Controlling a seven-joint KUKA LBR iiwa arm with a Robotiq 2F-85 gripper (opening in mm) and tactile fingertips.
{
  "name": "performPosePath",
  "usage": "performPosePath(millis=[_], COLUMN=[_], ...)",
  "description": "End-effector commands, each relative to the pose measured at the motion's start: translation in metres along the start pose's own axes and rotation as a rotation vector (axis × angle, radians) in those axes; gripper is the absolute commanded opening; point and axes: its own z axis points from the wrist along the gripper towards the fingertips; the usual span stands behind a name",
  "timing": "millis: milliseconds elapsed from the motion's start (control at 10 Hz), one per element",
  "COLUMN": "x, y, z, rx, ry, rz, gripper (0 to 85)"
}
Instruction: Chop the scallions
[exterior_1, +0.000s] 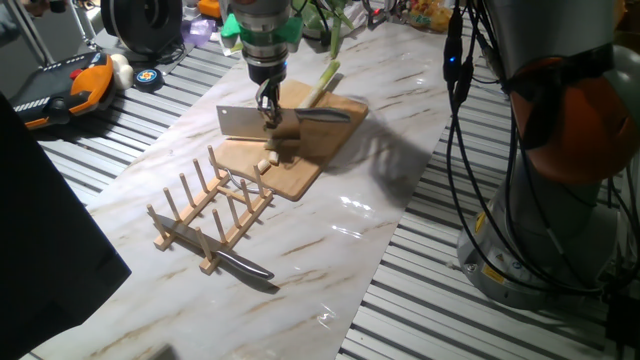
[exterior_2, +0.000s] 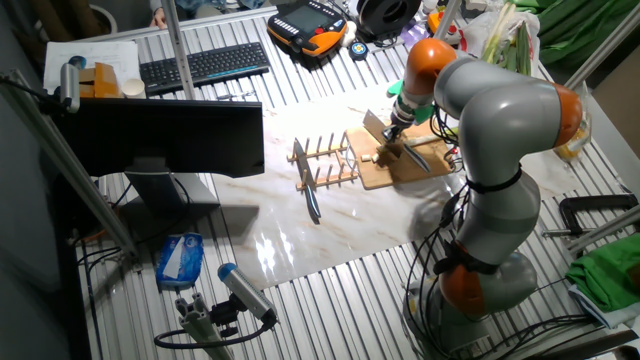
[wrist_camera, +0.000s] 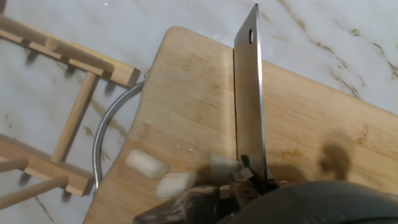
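My gripper (exterior_1: 268, 103) is shut on the top of the blade of a cleaver (exterior_1: 241, 122) and holds it blade-down over the wooden cutting board (exterior_1: 300, 165). The scallion stalk (exterior_1: 322, 86) lies across the board's far edge, its green tops (exterior_1: 335, 38) reaching off behind. Small whitish cut chunks (exterior_1: 267, 160) lie on the board's near left part. In the hand view the cleaver blade (wrist_camera: 250, 93) stands edge-on, with chunks (wrist_camera: 146, 163) to its left and one chunk (wrist_camera: 224, 165) right against it. The stalk is out of the hand view.
A wooden peg rack (exterior_1: 212, 210) stands just in front of the board, with a knife (exterior_1: 245, 266) resting in it. The arm's base (exterior_1: 560, 200) is at the right. Clutter (exterior_1: 70, 85) sits at the far left.
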Motion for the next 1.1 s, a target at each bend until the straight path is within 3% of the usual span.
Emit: performPosePath(millis=[0, 600, 1000], x=[0.002, -0.002, -0.002], y=[-0.001, 0.004, 0.002], z=[0.001, -0.014, -0.006], rx=[-0.003, 0.014, 0.017], ry=[0.000, 0.009, 0.010], rz=[-0.001, 0.011, 0.015], gripper=[0.7, 0.7, 0.7])
